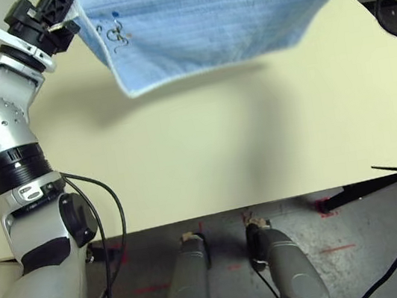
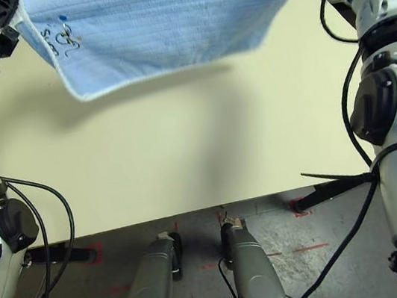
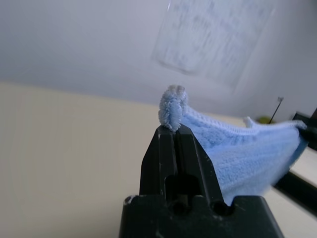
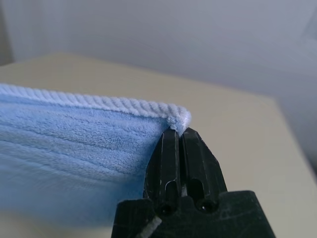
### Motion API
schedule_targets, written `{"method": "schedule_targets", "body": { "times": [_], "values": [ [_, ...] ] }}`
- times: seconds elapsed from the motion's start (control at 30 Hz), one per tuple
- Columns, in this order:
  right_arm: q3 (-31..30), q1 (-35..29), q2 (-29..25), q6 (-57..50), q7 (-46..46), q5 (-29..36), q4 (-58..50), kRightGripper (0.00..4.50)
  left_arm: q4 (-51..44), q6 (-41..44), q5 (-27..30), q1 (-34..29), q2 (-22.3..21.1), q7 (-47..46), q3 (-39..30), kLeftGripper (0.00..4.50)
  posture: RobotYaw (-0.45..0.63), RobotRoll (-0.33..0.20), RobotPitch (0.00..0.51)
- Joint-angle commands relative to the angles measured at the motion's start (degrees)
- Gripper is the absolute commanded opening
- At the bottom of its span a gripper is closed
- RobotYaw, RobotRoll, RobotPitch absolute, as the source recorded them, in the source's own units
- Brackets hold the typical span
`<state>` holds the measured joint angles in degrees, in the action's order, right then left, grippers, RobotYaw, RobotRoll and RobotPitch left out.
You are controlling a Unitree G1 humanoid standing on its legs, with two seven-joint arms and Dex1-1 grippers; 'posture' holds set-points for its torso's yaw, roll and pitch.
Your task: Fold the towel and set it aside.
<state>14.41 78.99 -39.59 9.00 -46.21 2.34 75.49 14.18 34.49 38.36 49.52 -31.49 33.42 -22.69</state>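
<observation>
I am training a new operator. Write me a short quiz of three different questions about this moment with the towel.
1. True or false: the towel lies flat on the table.
2. What holds the towel's two upper corners?
3. The embroidered motif sits nearer which gripper: A left, B right?

Key
1. False: it hangs spread in the air above the table.
2. The left gripper and the right gripper, each with jaws shut on a corner.
3. A.
</observation>
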Motion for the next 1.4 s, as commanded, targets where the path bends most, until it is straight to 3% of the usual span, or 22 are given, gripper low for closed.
{"method": "schedule_targets", "body": {
  "times": [0.03, 0.23, 0.37, 0.77, 0.93, 1.2, 1.4],
  "values": [
    [0.5, -4.6, -0.9, -2.8, -10.9, 1.7, 0.1, 0.00, -9.0, 4.3, 2.6, -7.6, 0.4, 3.0, 2.8, 0.01, 0.21, 0.000, 0.154],
    [-1.6, -12.5, -3.6, -8.6, -29.8, 2.0, -1.9, 0.00, -22.4, 9.4, 6.8, -21.4, 2.2, 4.2, 5.7, 0.01, 0.19, 0.000, 0.168],
    [-3.1, -16.5, -5.5, -11.7, -36.7, 1.7, -3.5, 0.00, -26.6, 10.0, 7.6, -28.4, 0.7, 6.4, 6.7, 0.01, 0.19, 0.000, 0.176],
    [-9.2, -23.3, -9.9, -15.1, -44.1, -0.8, -7.1, 0.00, -30.3, 10.6, 9.4, -39.4, -9.7, 19.3, 7.6, 0.01, 0.19, 0.000, 0.186],
    [-9.4, -23.2, -9.6, -14.8, -43.1, -0.4, -7.6, 0.00, -30.2, 9.4, 8.6, -41.4, -12.2, 22.6, 8.2, 0.01, 0.19, 0.000, 0.186],
    [-5.2, -21.6, -5.9, -12.1, -28.7, 2.3, -6.5, 0.00, -26.4, 9.2, 11.7, -36.6, -6.2, 16.5, 4.8, 0.01, 0.19, 0.000, 0.186],
    [-5.6, -22.0, -3.7, -9.2, -19.7, 1.2, -5.4, 0.00, -22.3, 7.6, 11.6, -33.1, -2.1, 11.8, 2.5, 0.01, 0.18, 0.000, 0.181]
  ]
}}
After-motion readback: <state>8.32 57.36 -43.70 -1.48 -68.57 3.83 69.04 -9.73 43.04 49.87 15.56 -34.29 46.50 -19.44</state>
